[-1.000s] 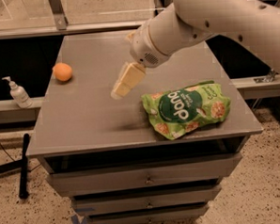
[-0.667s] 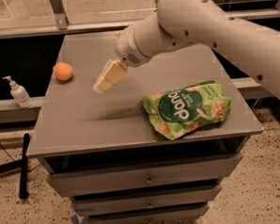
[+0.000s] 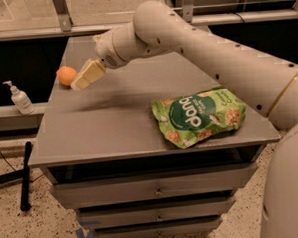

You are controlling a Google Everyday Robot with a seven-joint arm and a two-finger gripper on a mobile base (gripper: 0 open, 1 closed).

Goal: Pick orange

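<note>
The orange (image 3: pixel 65 75) is a small round fruit on the far left part of the grey cabinet top (image 3: pixel 114 118), near its left edge. My gripper (image 3: pixel 85 76) hangs from the white arm that reaches in from the right. Its cream-coloured fingers point down and to the left, with the tips just right of the orange and a little above the surface. It holds nothing.
A green snack bag (image 3: pixel 199 115) lies on the right front part of the cabinet top. A white pump bottle (image 3: pixel 19 98) stands on a ledge left of the cabinet. Drawers (image 3: pixel 153 191) sit below the top. A black rod (image 3: pixel 25 175) leans on the floor at left.
The gripper has swept left across the cabinet top, from near the snack bag to just beside the orange. The orange and the bag have not moved.
</note>
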